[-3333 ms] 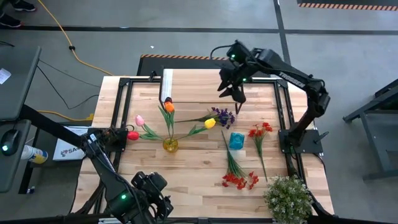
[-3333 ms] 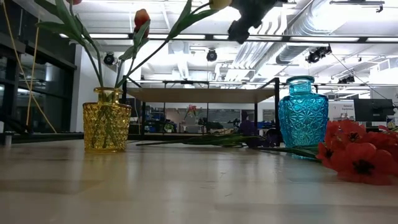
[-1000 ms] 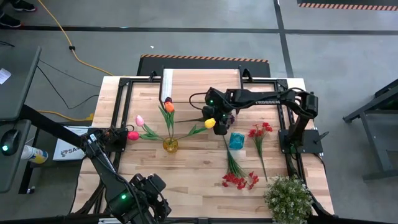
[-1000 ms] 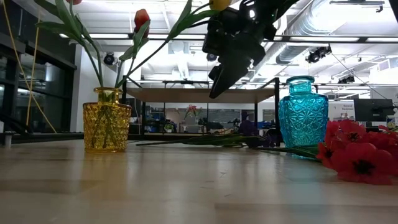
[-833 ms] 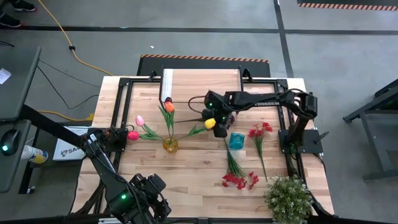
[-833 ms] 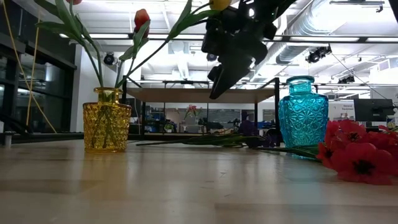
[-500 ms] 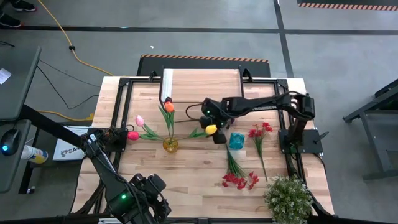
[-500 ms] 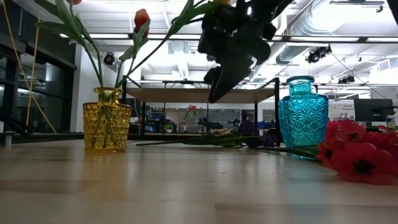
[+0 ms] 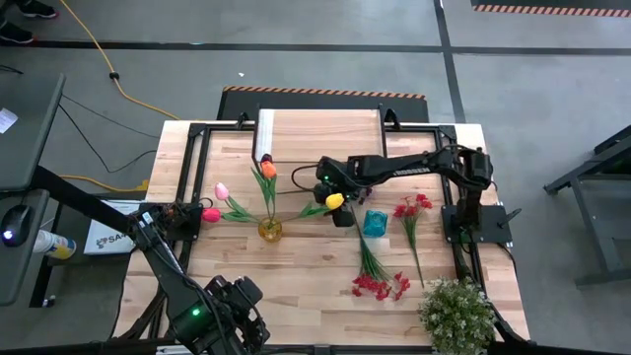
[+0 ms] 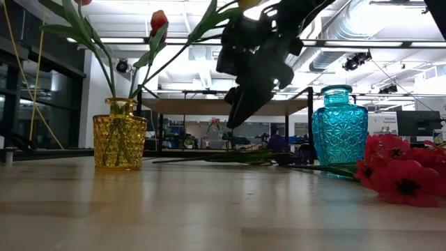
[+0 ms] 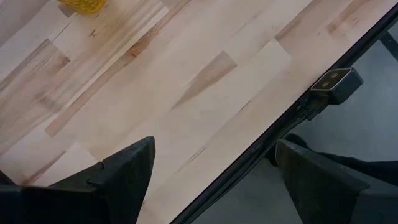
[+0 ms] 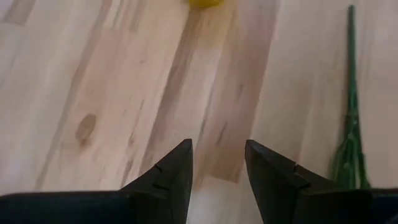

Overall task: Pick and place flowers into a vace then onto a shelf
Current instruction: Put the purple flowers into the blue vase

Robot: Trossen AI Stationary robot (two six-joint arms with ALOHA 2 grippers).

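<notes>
A yellow glass vase (image 9: pixel 269 229) (image 10: pixel 120 132) stands left of the table's middle and holds several tulips, among them a yellow one (image 9: pixel 334 201) that leans right. My right gripper (image 9: pixel 341 214) (image 10: pixel 233 115) (image 12: pixel 217 168) hangs open just right of that tulip, slanting down, with bare tabletop between its fingers. A green stem (image 12: pixel 350 124) lies beside it. A teal vase (image 9: pixel 375 222) (image 10: pixel 339 132) stands to its right. Red flowers (image 9: pixel 413 209) and a red spray (image 9: pixel 380 286) lie on the table. The shelf (image 9: pixel 317 133) stands at the far edge. My left gripper (image 11: pixel 211 180) waits open over the near left edge.
A bushy potted plant (image 9: pixel 455 314) stands at the near right corner. A purple spray (image 10: pixel 282 159) lies on the table behind the teal vase. A black frame (image 9: pixel 192 138) runs round the tabletop. Bare wood lies near the front, between the yellow vase and the red spray.
My right gripper has come down and moved toward the table's near edge and a little to the left, past the yellow tulip. Its fingers keep the same gap. The flowers and vases have stayed where they were.
</notes>
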